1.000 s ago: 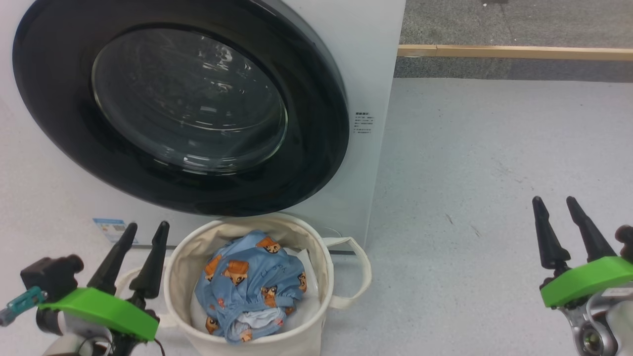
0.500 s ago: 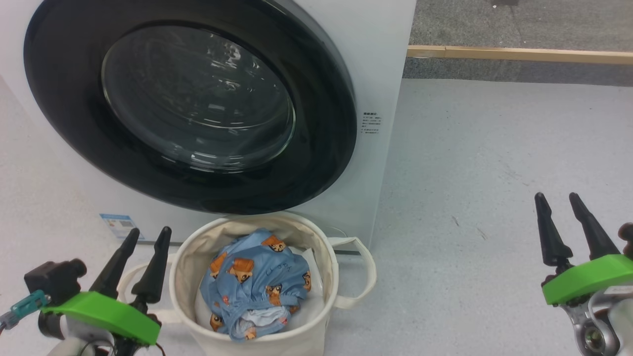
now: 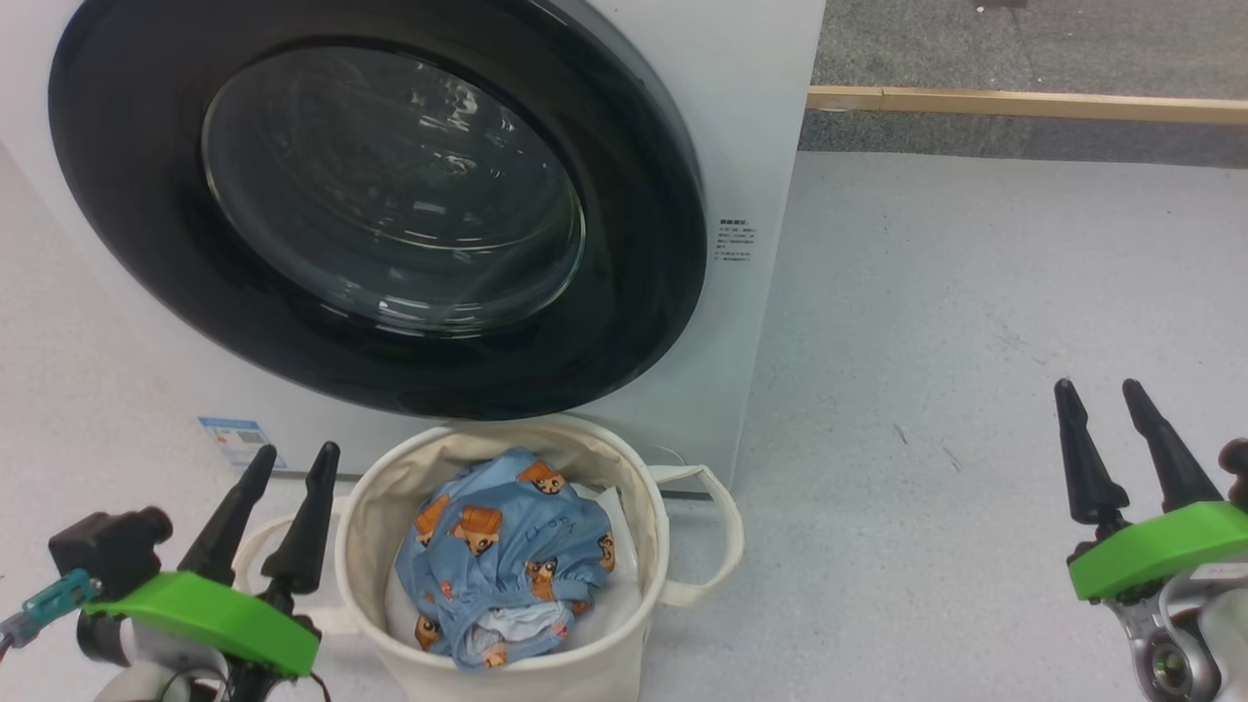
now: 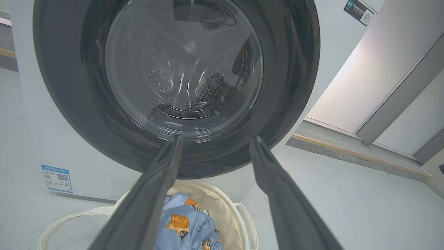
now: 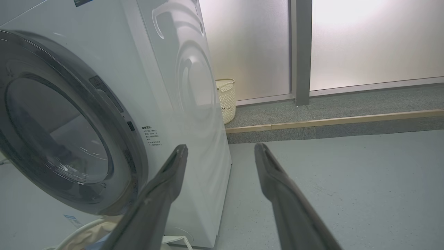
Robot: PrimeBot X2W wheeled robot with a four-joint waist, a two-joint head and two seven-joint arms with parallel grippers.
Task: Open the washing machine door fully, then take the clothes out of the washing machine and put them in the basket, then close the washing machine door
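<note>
The washing machine door [image 3: 390, 195], black-rimmed with a clear glass bowl, sits shut flat against the white washing machine [image 3: 751, 117]; through its glass [image 4: 184, 66] I see the steel drum. Below it stands the cream basket [image 3: 653, 507], and the light blue clothes [image 3: 512, 551] with bear faces lie bunched inside it. My left gripper [image 3: 297, 458] is open at the lower left, just left of the basket, holding nothing. My right gripper [image 3: 1102, 390] is open at the lower right over bare floor, well away from the washer. The basket's edge [image 5: 90, 232] also peeks in the right wrist view.
A small blue label [image 3: 234, 441] sits low on the washer front. A wooden floor strip [image 3: 1024, 102] runs along the back right before a grey carpeted area. A perforated yellow bin [image 5: 226, 100] stands behind the washer by frosted panels. Grey floor [image 3: 926, 341] spreads to the right.
The whole head picture has shifted slightly right, so the camera moved. Both grippers, the basket and the door keep the same places relative to each other.
</note>
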